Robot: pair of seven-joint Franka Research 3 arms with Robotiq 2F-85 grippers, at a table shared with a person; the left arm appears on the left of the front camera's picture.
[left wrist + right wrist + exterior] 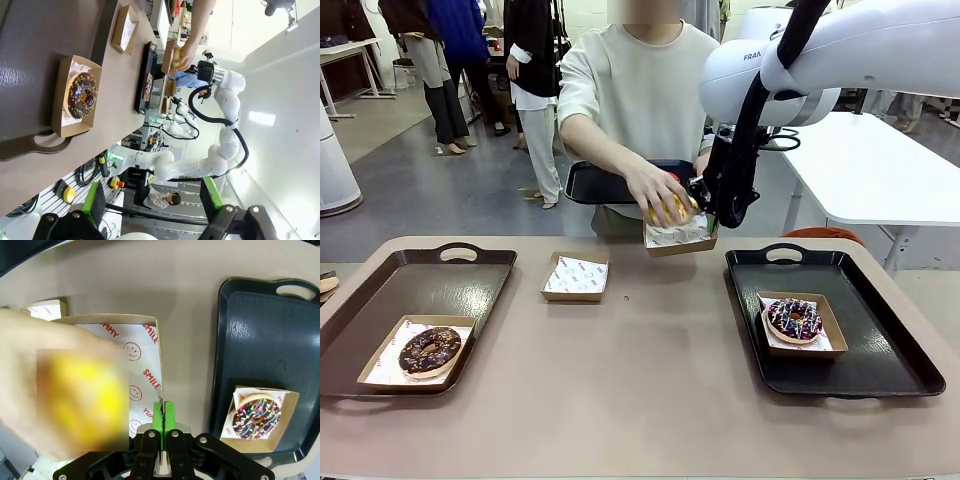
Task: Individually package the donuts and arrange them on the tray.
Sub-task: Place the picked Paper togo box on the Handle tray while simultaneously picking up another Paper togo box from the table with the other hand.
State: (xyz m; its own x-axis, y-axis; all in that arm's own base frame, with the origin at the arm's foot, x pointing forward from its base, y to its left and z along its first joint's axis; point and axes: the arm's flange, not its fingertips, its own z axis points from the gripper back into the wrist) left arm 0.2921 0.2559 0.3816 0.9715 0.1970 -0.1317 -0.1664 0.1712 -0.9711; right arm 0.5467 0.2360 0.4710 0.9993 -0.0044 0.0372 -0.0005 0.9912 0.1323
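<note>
My right gripper (708,218) (163,411) is shut on the side wall of a cardboard box (680,238) (142,357) lined with printed paper, held above the table's far middle. A person's hand (655,190) holds a yellow donut (672,210) (82,400) over that box. A chocolate donut (430,349) (81,95) lies in a box on the left tray (440,285). On the right tray (865,300) (265,335) a sprinkled purple donut (794,319) (257,415) sits in its box. My left gripper (152,200) stands open, high above the table, with nothing between its fingers.
An empty paper-lined box (576,276) (125,30) rests on the table between the trays. The person holds a small black tray (605,183) beyond the far edge with something red on it. Other people stand in the background at left.
</note>
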